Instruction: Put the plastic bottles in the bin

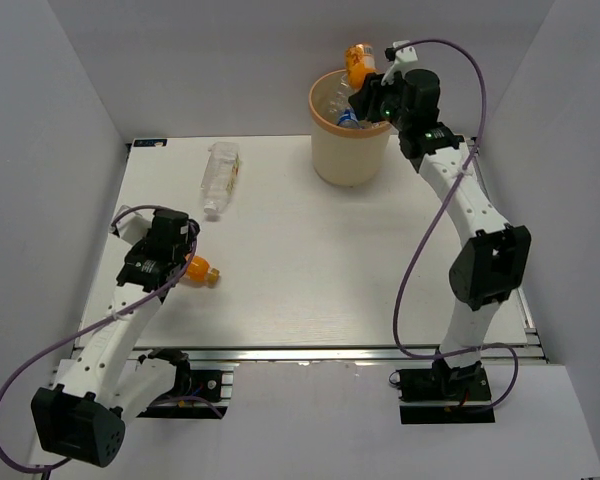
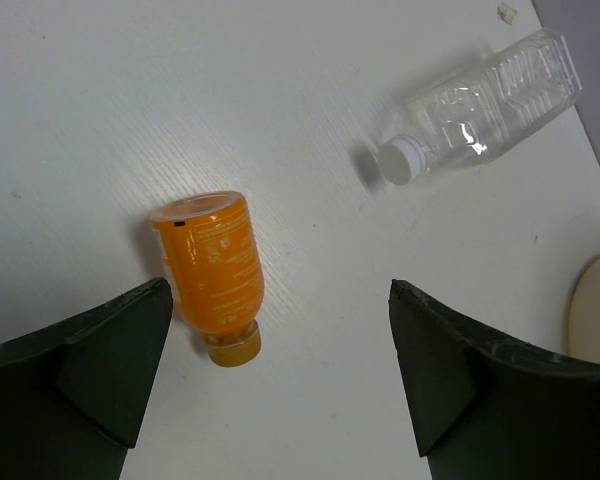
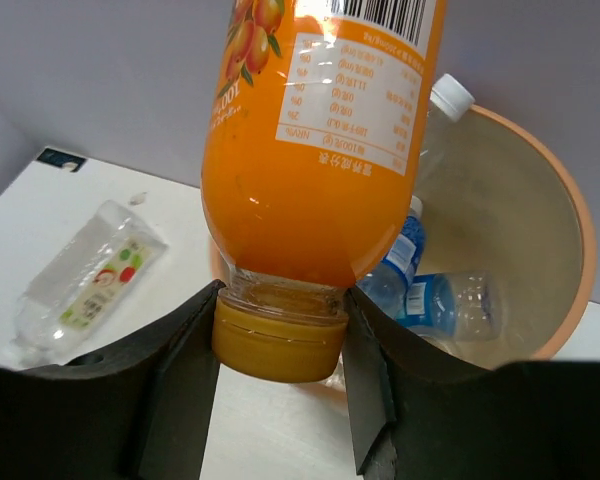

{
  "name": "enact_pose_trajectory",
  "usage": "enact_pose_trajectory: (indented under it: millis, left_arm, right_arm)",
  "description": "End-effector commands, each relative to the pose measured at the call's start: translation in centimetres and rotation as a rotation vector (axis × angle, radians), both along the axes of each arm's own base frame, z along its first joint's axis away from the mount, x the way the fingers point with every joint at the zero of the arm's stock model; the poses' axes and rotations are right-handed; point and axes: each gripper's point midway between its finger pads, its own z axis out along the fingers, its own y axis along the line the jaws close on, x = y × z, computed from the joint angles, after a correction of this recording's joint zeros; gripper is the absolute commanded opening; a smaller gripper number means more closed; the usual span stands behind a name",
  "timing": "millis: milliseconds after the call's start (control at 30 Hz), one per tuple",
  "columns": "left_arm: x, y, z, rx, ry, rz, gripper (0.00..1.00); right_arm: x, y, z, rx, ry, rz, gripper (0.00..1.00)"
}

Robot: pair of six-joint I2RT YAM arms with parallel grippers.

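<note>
My right gripper [image 1: 364, 92] is shut on the cap end of an orange bottle [image 3: 315, 150], held above the near rim of the beige bin [image 1: 325, 150]; the bottle also shows in the top view [image 1: 357, 62]. Blue-labelled clear bottles [image 3: 435, 300] and a clear white-capped one [image 3: 445, 105] lie in the bin [image 3: 555, 210]. My left gripper [image 2: 280, 370] is open above the table, a second orange bottle [image 2: 212, 270] lying between its fingers near the left one; it shows in the top view [image 1: 200, 269]. A clear bottle [image 2: 475, 105] with a fruit-print label lies further off, also seen from the top [image 1: 220, 175].
White walls close in the table on three sides. The table's near edge is a metal rail [image 1: 310, 352] between the arm bases. The right arm's cable [image 1: 420, 260] loops over the table's right part.
</note>
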Motion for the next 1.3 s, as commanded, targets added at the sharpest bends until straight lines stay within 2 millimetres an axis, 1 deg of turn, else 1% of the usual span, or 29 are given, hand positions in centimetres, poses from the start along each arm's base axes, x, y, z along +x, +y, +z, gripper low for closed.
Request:
enact_pose_trajectory:
  millis: [0, 33, 67, 100, 133, 167, 233, 300, 367, 400, 467, 500, 533, 567, 600, 633, 667, 733, 767, 833, 867, 933, 967, 1000, 1067, 1100, 1133, 1233, 1267]
  left_arm:
    - [-1.3, 0.9, -1.5, 0.019, 0.051, 0.038, 0.98]
    - [-1.3, 0.8, -1.7, 0.016, 0.055, 0.038, 0.98]
    - [-1.4, 0.7, -2.0, 0.014, 0.062, 0.035, 0.98]
    - [-1.4, 0.6, -2.1, 0.009, 0.063, 0.031, 0.98]
    - [-1.2, 0.6, -2.1, 0.005, 0.058, 0.029, 0.98]
    - [-1.2, 0.5, -2.3, 0.004, 0.062, 0.027, 0.98]
    - [-0.9, 0.2, -2.3, -0.007, 0.051, 0.017, 0.98]
    - [-0.8, 0.0, -2.8, -0.015, 0.059, 0.009, 0.98]
    - [-0.6, -0.2, -3.1, -0.02, 0.067, 0.004, 0.98]
    - [-0.5, -0.3, -3.7, -0.019, 0.088, -0.001, 0.98]
    - [-0.2, -0.7, -4.2, -0.028, 0.101, -0.015, 0.98]
    - [-0.1, -0.9, -4.7, -0.028, 0.118, -0.019, 0.98]
    - [0.1, -1.0, -5.0, -0.033, 0.122, -0.022, 0.98]
    - [0.2, -1.2, -5.2, -0.039, 0.126, -0.023, 0.98]
    - [0.4, -1.3, -5.8, -0.044, 0.138, -0.02, 0.98]
    - [0.8, -1.4, -5.8, -0.052, 0.128, -0.022, 0.98]
    - [1.0, -1.6, -6.0, -0.06, 0.126, -0.025, 0.98]
    - [1.6, -1.8, -6.8, -0.068, 0.119, -0.02, 0.98]
    - [1.8, -1.9, -7.1, -0.078, 0.124, -0.017, 0.98]
    - [2.2, -1.8, -7.6, -0.087, 0.131, -0.003, 0.98]
    - [2.3, -1.6, -8.3, -0.084, 0.158, 0.01, 0.98]
    - [2.3, -1.0, -9.2, -0.073, 0.187, 0.041, 0.98]
    - [2.2, -0.6, -10.0, -0.062, 0.219, 0.054, 0.98]
    - [2.1, -0.1, -10.3, -0.049, 0.234, 0.074, 0.98]
    - [1.7, 0.6, -11.4, -0.038, 0.272, 0.098, 0.98]
    - [1.6, 0.8, -11.8, -0.032, 0.286, 0.097, 0.98]
    - [1.8, 1.0, -12.1, -0.032, 0.286, 0.1, 0.98]
    - [2.3, 0.9, -12.7, -0.025, 0.287, 0.085, 0.95]
    - [2.5, 0.9, -12.8, -0.025, 0.281, 0.084, 0.9]
  right_arm:
    - [2.6, -1.3, -1.4, -0.057, 0.045, -0.092, 0.11]
    - [3.1, -1.9, -1.8, -0.067, 0.064, -0.13, 0.27]
    - [3.5, -2.2, -0.4, -0.062, 0.04, -0.152, 0.39]
    - [3.9, -2.5, -0.8, -0.07, 0.049, -0.18, 0.52]
    - [4.1, -3.1, -0.6, -0.07, 0.048, -0.214, 0.72]
    - [4.1, -3.2, -0.4, -0.073, 0.042, -0.219, 0.82]
    - [3.6, -3.4, 0.5, -0.072, 0.021, -0.219, 0.89]
    - [2.8, -3.6, 1.5, -0.077, -0.01, -0.207, 0.89]
    - [2.2, -3.7, 1.9, -0.077, -0.019, -0.204, 0.89]
    - [1.5, -3.9, 2.5, -0.079, -0.028, -0.202, 0.89]
    - [0.8, -3.9, 1.9, -0.083, -0.009, -0.191, 0.89]
    - [-0.2, -4.1, 2.9, -0.071, -0.02, -0.186, 0.89]
    - [-0.8, -3.9, 1.3, -0.081, 0.013, -0.164, 0.89]
    - [-2.3, -4.1, 2.4, -0.069, -0.004, -0.151, 0.89]
    - [-3.2, -3.5, 2.4, -0.056, -0.006, -0.108, 0.89]
    - [-4.0, -3.5, -0.8, -0.072, 0.051, -0.092, 0.89]
    - [-5.8, -3.8, 0.3, -0.053, 0.025, -0.08, 0.9]
    - [-7.5, -3.7, -0.3, -0.023, 0.006, -0.054, 0.89]
    - [-9.0, -4.1, -1.8, -0.019, 0.014, -0.051, 0.89]
    - [-10.2, -4.4, -2.6, -0.001, 0.012, -0.054, 0.89]
    - [-11.3, -4.8, -3.6, 0.0, 0.028, -0.056, 0.89]
    - [-12.1, -5.1, -4.4, 0.013, 0.048, -0.063, 0.89]
    - [-12.7, -5.2, -4.6, 0.015, 0.051, -0.063, 0.89]
    - [-13.0, -5.3, -5.9, 0.011, 0.078, -0.065, 0.89]
    - [-13.6, -5.4, -6.7, 0.015, 0.094, -0.064, 0.89]
    - [-13.8, -5.5, -7.8, 0.007, 0.114, -0.063, 0.89]
    - [-13.9, -5.4, -8.3, 0.005, 0.12, -0.058, 0.89]
    - [-14.1, -4.4, -10.7, -0.027, 0.166, 0.008, 0.89]
    - [-14.5, -3.8, -11.1, -0.033, 0.179, 0.052, 0.89]
